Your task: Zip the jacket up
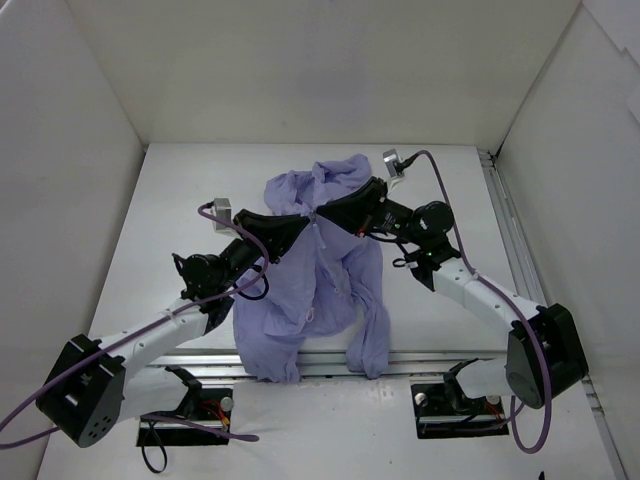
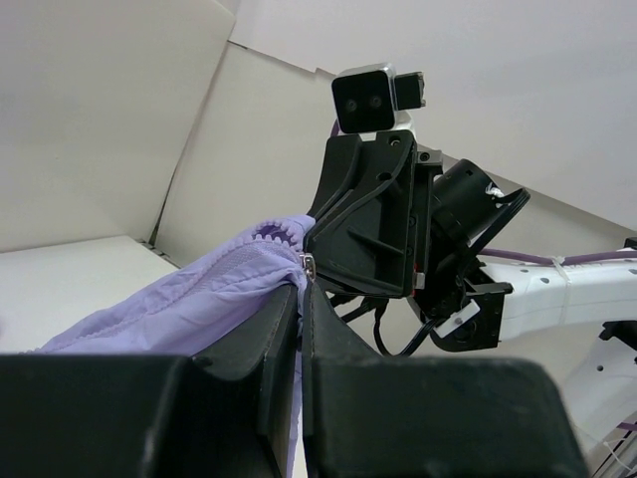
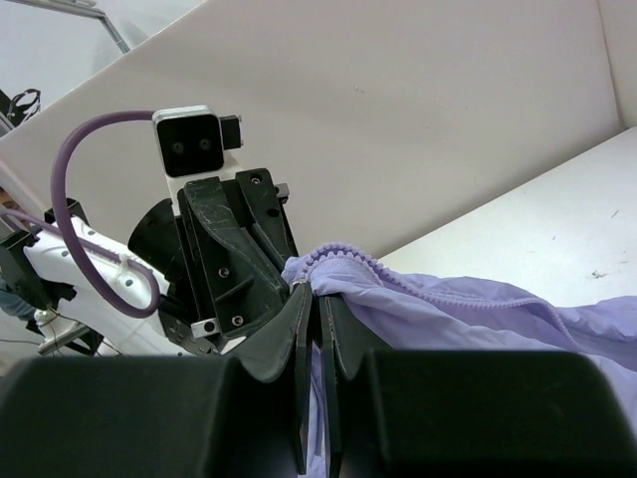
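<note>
Both arms stretch forward from their bases and angle inward, elbows low, wrists raised. The left pincer (image 1: pixel 300 224) and the right pincer (image 1: pixel 328 214) meet almost tip to tip at the middle, each with jaws pressed together on the jacket (image 1: pixel 300 300) edge.

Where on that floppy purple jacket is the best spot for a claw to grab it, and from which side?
Likely the toothed zipper edge of the jacket: a thin ridge raised above the loose cloth, easy to pinch flat. Come in sideways, as the left claw and right claw do now, each shut on it from its own side, tip to tip.
</note>
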